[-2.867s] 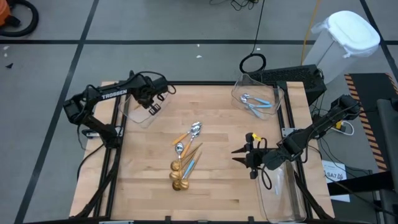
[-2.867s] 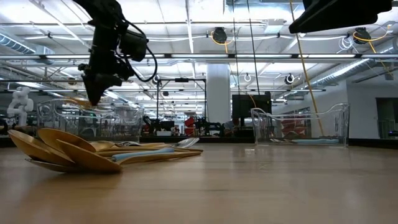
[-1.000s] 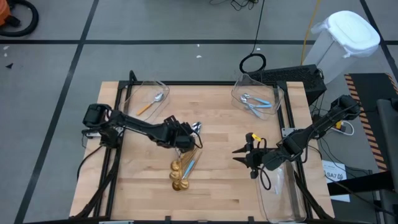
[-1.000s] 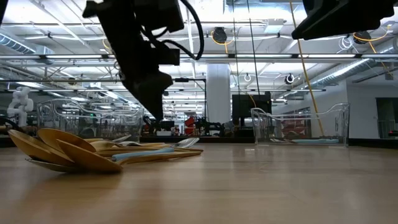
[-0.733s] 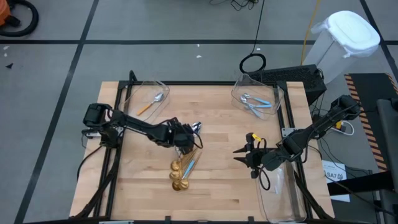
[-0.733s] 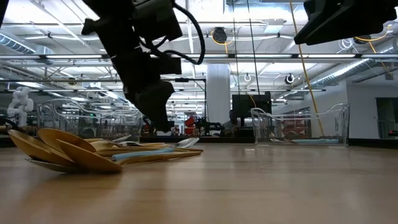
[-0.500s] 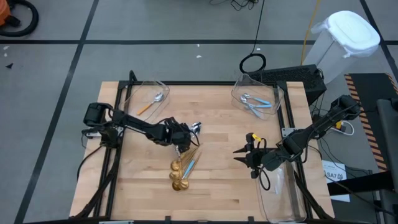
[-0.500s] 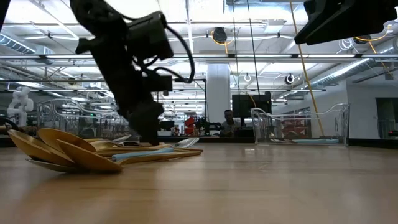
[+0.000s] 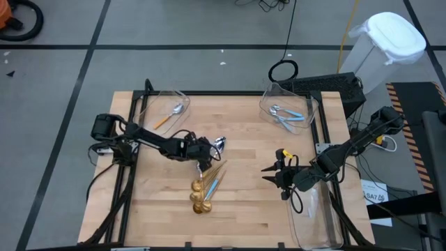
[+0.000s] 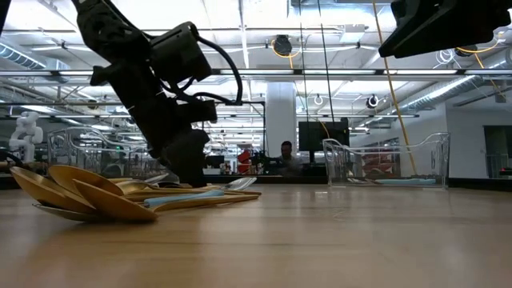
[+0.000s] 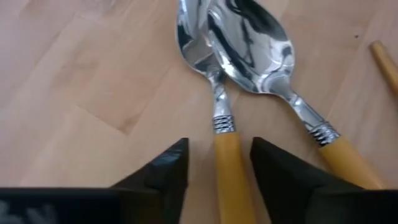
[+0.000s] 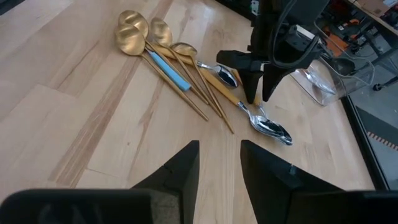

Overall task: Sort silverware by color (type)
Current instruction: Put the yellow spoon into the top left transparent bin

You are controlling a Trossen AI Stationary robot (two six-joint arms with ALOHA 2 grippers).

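Several spoons lie in a pile (image 9: 203, 189) mid-table: gold ones (image 12: 134, 34), one with a light blue handle (image 12: 169, 70), and three silver-bowled ones with orange handles (image 11: 233, 177) at the pile's far end. My left gripper (image 9: 206, 162) is down at that far end, open, a finger on each side of one orange handle. The spoon's silver bowl (image 11: 196, 37) rests on the wood, partly under another spoon's bowl (image 11: 252, 40). My right gripper (image 9: 268, 172) waits open above the table's right part with nothing between its fingers. My left gripper comes at the orange handle (image 11: 231, 163) slanting down from the table's left, just behind the silver collar. Its fingers (image 11: 283, 177) lie across the handle, one on each side. I cannot tell whether either finger touches it. The spoon lies flat on the table.
A clear bin (image 9: 162, 111) at the far left holds one orange-handled spoon. A clear bin (image 9: 291, 110) at the far right holds blue-handled spoons. A third clear bin (image 9: 315, 217) stands at the right edge under my right arm. A person shows in the room behind.
My left gripper has come down from above the far left bin to table level at the orange-handled spoons, tipping more steeply downward and shifting toward the table's middle and near side. The spoons have not moved.
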